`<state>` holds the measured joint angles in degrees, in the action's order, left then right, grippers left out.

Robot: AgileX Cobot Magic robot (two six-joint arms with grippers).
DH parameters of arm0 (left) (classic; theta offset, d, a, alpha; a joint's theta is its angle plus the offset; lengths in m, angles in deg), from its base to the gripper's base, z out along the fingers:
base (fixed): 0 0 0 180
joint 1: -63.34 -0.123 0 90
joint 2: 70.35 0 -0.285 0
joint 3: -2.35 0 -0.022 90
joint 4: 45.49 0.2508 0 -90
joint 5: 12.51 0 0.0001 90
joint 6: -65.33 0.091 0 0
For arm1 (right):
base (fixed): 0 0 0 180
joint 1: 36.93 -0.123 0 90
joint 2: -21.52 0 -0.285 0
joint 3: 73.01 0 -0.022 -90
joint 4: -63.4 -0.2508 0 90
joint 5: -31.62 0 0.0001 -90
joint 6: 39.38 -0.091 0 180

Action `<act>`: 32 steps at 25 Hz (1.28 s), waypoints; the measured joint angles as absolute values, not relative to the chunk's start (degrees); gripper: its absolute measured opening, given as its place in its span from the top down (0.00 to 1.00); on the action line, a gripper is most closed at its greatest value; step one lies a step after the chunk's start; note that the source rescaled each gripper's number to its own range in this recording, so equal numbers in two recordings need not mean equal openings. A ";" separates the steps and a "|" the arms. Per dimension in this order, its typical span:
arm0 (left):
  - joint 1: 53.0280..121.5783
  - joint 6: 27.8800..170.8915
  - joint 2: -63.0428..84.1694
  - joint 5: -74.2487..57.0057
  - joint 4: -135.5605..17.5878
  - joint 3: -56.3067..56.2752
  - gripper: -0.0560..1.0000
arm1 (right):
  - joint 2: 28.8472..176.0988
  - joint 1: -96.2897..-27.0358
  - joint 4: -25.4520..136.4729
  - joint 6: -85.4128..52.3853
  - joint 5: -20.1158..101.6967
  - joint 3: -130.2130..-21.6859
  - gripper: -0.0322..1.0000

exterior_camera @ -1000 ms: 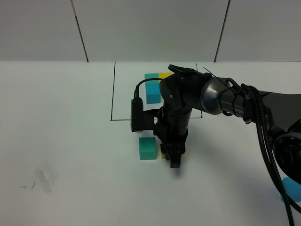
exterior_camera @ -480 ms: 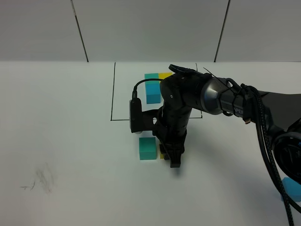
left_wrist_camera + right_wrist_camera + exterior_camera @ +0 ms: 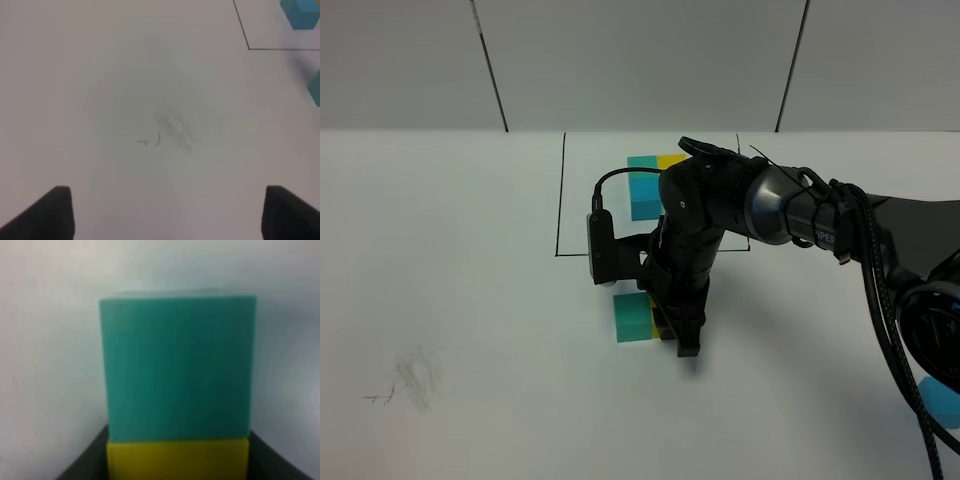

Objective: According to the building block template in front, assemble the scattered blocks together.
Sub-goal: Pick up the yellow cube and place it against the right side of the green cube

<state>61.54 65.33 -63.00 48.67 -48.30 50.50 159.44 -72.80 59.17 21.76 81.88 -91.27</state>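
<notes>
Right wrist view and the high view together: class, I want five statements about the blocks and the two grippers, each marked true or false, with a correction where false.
1. The right gripper is shut on the yellow block. True.
2. The yellow block sits against the teal-green block. True.
3. The left gripper holds a block. False: it is open over bare table, with nothing between its fingers.
4. The loose sky-blue block lies inside the black frame. False: it lies outside the frame, at the near right of the table.
5. The template stands inside the black frame. True.
</notes>
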 joint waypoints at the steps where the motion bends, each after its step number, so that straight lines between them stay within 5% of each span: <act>1: 61.54 65.33 -63.00 48.67 -48.30 50.50 0.33 | 159.44 -72.80 59.12 21.81 81.88 -91.27 0.78; 13: 61.54 65.33 -63.00 48.67 -48.30 50.50 0.33 | 159.51 -72.80 59.30 20.18 81.75 -91.33 0.78; 15: 61.54 65.33 -63.00 48.67 -48.30 50.50 0.33 | 159.51 -72.80 59.93 18.42 81.53 -91.33 0.69; 18: 61.54 65.33 -63.00 48.67 -48.30 50.50 0.33 | 158.77 -72.91 62.92 11.16 81.53 -91.28 0.31; 21: 61.54 65.33 -63.00 48.67 -48.30 50.50 0.33 | 155.19 -72.83 68.14 -4.36 81.53 -91.28 0.07; 26: 61.54 65.33 -63.00 48.67 -48.30 50.50 0.33 | 146.75 -70.78 78.00 -32.87 83.75 -89.06 0.00; 32: 61.54 65.33 -63.00 48.67 -48.30 50.50 0.33 | 132.36 -64.59 81.26 -47.42 83.05 -71.11 0.00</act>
<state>61.54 65.33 -63.00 48.67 -48.30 50.50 132.36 -64.59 81.26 -47.42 83.05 -71.11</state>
